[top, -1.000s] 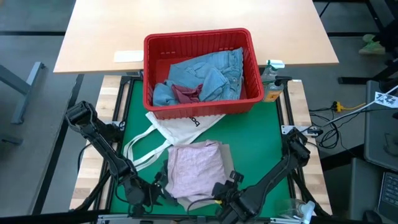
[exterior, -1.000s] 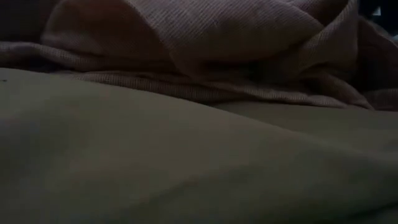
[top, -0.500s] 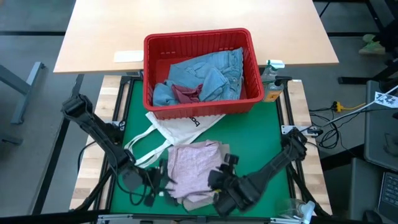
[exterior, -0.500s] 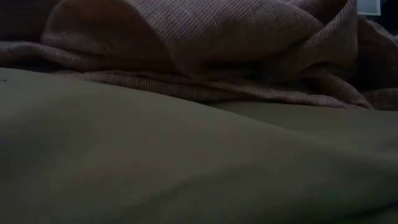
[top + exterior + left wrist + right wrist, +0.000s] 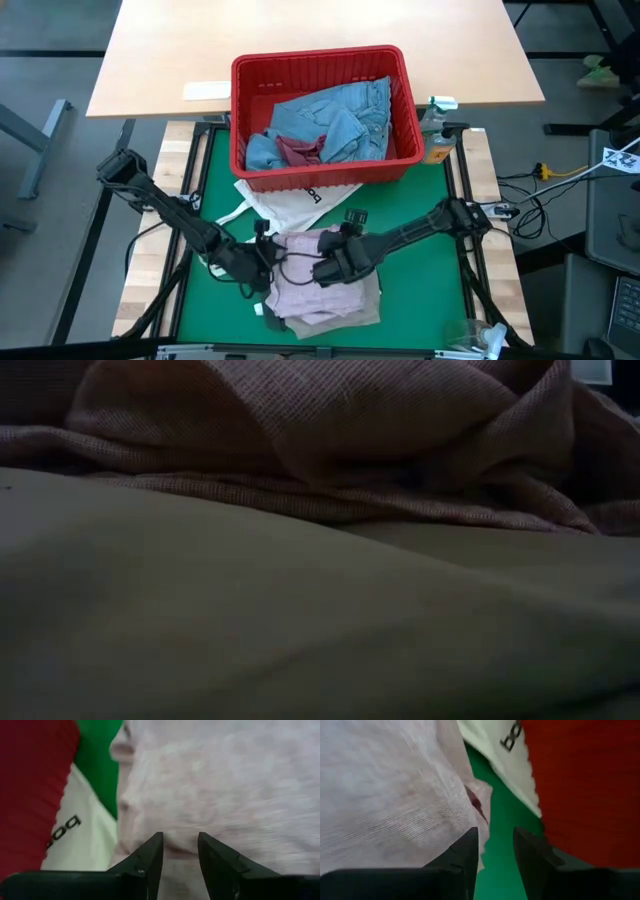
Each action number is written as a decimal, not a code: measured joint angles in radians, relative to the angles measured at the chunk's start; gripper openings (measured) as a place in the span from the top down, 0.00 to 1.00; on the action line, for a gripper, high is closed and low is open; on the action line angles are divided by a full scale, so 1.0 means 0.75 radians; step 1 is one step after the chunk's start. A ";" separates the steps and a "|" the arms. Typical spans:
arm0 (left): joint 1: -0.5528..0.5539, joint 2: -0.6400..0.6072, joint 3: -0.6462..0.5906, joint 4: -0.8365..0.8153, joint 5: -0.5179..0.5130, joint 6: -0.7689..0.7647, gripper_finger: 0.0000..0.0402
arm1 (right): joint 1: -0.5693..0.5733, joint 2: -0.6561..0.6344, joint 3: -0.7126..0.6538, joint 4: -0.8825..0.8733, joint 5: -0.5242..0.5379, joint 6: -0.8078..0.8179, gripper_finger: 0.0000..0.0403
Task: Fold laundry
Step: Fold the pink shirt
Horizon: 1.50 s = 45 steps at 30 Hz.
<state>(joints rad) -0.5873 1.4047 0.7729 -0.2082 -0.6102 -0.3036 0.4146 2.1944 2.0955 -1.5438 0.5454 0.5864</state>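
A mottled pink top [image 5: 320,290] lies on beige trousers [image 5: 350,312] on the green mat [image 5: 420,300] near the front; the low view is filled by the same top [image 5: 330,420] and trousers [image 5: 250,620]. Light blue jeans [image 5: 335,120] and a dark red garment [image 5: 300,150] sit in the red basket [image 5: 320,62]. My left gripper [image 5: 180,851] hovers at the top's left side [image 5: 268,264], open by a narrow gap. My right gripper [image 5: 494,855] stands open over the top's far part [image 5: 325,262], with green mat showing between its fingers.
A white tote bag [image 5: 285,205] with black lettering lies between the basket and the top, its straps [image 5: 225,215] reaching left. A bottle [image 5: 436,120] stands right of the basket. Bare mat lies right of the garments.
Both grippers have gone from the table's near edge toward the far edge, over the pink top, and have turned on the way; the left one has also come toward the right, the right one toward the left. The top and trousers lie where they lay.
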 joint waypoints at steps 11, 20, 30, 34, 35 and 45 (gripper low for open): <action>0.087 0.128 -0.179 0.125 0.074 -0.116 0.71 | -0.031 0.000 -0.471 0.397 -0.067 0.019 0.70; 0.084 0.168 -0.187 0.189 0.075 -0.104 0.71 | -0.031 -0.001 -0.507 0.450 -0.114 0.015 0.70; 0.081 0.058 -0.022 0.028 0.121 0.034 0.71 | 0.001 0.004 -0.133 0.094 -0.115 0.018 0.70; 0.069 0.013 0.072 -0.028 0.195 0.034 0.71 | 0.060 0.004 0.048 0.009 -0.107 0.034 0.70; 0.062 0.009 0.091 -0.025 0.220 0.033 0.71 | 0.082 0.004 0.088 0.000 -0.104 0.054 0.70; -0.048 0.008 0.147 -0.087 0.223 0.020 0.71 | 0.278 0.006 0.172 0.077 -0.041 0.094 0.70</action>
<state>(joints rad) -0.6234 1.4109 0.8833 -0.2734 -0.4430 -0.2884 0.6229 2.1986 2.2245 -1.4857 0.5145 0.6566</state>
